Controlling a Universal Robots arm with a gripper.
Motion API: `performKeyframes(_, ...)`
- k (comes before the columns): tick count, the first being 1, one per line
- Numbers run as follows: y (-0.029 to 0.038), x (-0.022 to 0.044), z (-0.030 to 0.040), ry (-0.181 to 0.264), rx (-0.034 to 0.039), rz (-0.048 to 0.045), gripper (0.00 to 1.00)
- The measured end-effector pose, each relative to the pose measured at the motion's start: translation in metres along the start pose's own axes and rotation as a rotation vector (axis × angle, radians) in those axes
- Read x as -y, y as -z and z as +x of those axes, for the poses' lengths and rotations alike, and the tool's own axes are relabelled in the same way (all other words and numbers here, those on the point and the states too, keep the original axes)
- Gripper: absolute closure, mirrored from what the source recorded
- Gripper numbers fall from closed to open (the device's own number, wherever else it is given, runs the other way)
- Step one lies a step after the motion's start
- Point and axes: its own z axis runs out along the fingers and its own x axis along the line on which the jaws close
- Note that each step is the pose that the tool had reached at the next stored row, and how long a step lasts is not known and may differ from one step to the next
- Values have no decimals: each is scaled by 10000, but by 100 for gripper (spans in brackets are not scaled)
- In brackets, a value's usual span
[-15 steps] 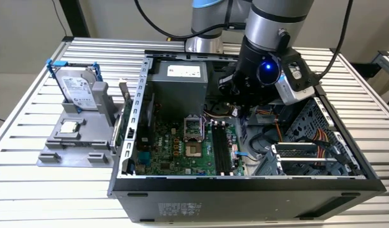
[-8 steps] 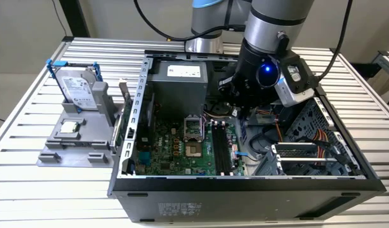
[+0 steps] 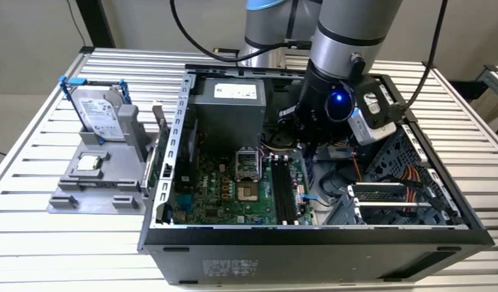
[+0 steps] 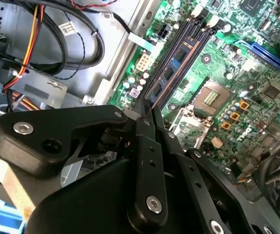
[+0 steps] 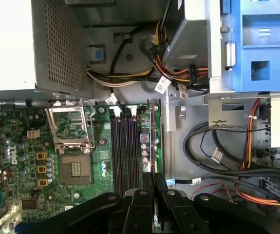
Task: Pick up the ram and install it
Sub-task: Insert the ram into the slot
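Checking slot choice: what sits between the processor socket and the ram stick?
Empty black memory slots lie between the processor socket and the ram stick, seen in the first wrist view.

Robotics lab/test cell: slatted aluminium worktop (image 3: 54,243), opened desktop PC case (image 3: 314,243) with bare motherboard (image 3: 232,188), grey parts fixture (image 3: 95,182) holding a hard drive (image 3: 98,115), industrial arm (image 3: 346,36) overhead

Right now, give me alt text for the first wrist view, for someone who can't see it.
The gripper is shut on the ram, holding it by the black memory slots of a green motherboard, beside an open processor socket inside a computer case.
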Motion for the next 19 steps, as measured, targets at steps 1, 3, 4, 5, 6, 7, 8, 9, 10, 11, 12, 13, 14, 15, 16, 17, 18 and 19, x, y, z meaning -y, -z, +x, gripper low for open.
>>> performKeyframes(1, -20, 0, 1, 13, -1, -2, 100)
performKeyframes(3, -52, 1, 1, 35, -3, -1, 100)
performKeyframes(4, -63, 2, 2, 42, -11, 0, 100)
performKeyframes(5, -75, 4, 1, 53, -24, 1, 100)
performKeyframes(6, -85, 6, 2, 60, -40, 2, 100)
performKeyframes(7, -93, 8, 2, 64, -54, 1, 100)
performKeyframes(8, -100, 8, 2, 68, -68, 3, 100)
performKeyframes(9, -104, 9, 3, 71, -79, 4, 100)
performKeyframes(10, -103, 9, 3, 75, -88, 7, 100)
performKeyframes(11, -103, 9, 2, 75, -88, 6, 100)
performKeyframes(12, -104, 11, 2, 75, -88, 5, 100)
performKeyframes(13, -108, 15, 2, 75, -88, 3, 100)
performKeyframes(14, -115, 16, 2, 74, -88, 1, 100)
performKeyframes(15, -122, 18, 2, 74, -90, 2, 100)
performKeyframes(16, -128, 22, 2, 75, -92, 4, 100)
performKeyframes(17, -133, 27, 2, 75, -95, 4, 100)
performKeyframes(18, -142, 30, 2, 77, -97, 4, 100)
performKeyframes(19, -151, 33, 2, 80, -98, 3, 100)
